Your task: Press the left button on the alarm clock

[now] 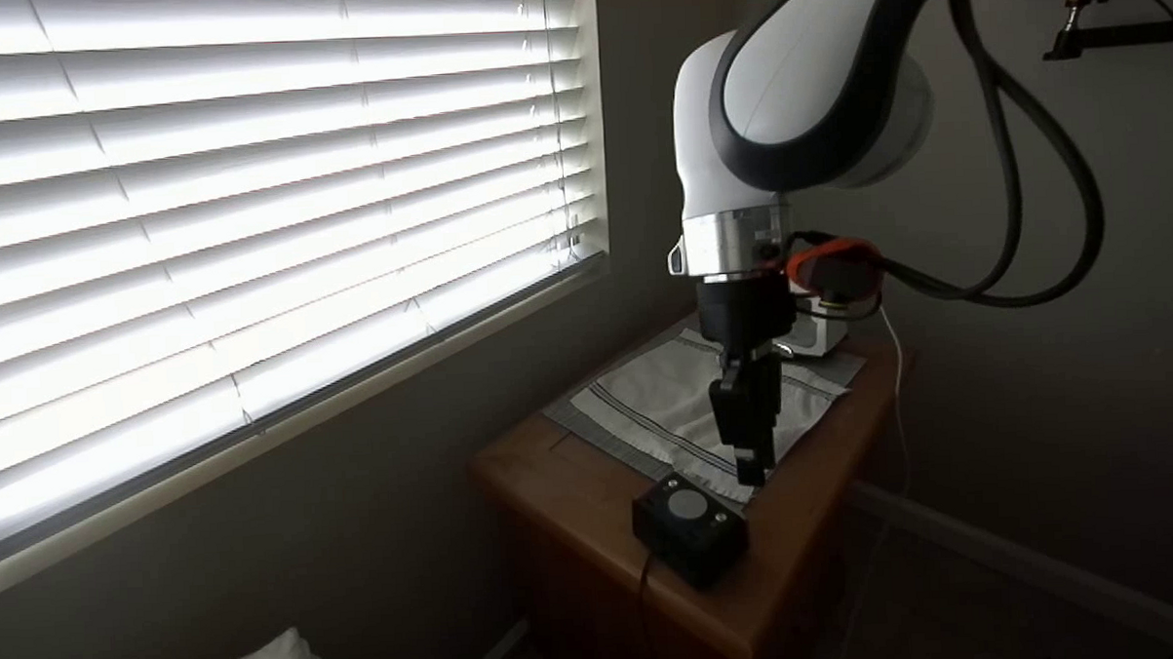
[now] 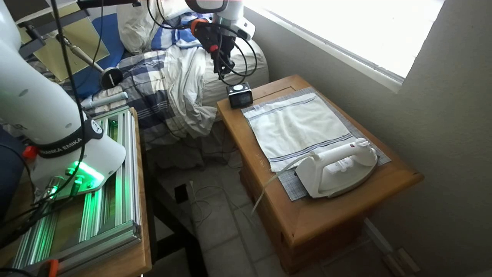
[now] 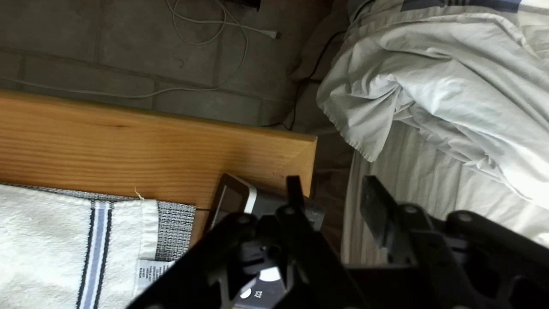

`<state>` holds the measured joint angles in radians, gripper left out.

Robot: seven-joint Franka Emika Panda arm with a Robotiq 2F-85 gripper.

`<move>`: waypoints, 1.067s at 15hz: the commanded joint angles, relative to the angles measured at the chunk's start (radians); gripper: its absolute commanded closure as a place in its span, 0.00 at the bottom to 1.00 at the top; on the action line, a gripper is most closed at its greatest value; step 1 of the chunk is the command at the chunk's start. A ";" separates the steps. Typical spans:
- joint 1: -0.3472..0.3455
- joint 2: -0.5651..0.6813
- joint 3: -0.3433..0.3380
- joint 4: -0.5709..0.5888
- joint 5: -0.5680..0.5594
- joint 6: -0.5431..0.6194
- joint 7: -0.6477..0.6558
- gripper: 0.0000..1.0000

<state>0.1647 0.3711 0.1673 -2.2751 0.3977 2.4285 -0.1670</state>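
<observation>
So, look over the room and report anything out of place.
The plug of a white cord lies loose on the floor, connected to nothing. Rumpled bedding droops over the side of the bed, looking unmade. Nothing looks spilled.

Black alarm clock [image 2: 240,100] upright just beside the striped cloth [image 2: 300,125].
Boxy, dark-screened, a large pale disc [image 1: 688,504] on top.

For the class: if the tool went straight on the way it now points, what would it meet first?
Pointing downward, the tool would probably meet the bare wooden corner of the nightstand, beside the alarm clock. Depth is unclear: it might graze the alarm clock or just miss the edge.
</observation>
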 commanded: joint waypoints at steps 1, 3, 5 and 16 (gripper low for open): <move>-0.041 0.103 0.022 0.076 -0.007 0.023 -0.007 0.90; -0.053 0.137 0.023 0.102 -0.014 0.019 -0.006 0.99; -0.067 0.166 0.027 0.125 -0.011 0.018 -0.011 1.00; -0.089 0.277 0.039 0.218 -0.025 -0.017 0.001 1.00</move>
<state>0.1068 0.6167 0.1831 -2.0946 0.3908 2.4385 -0.1677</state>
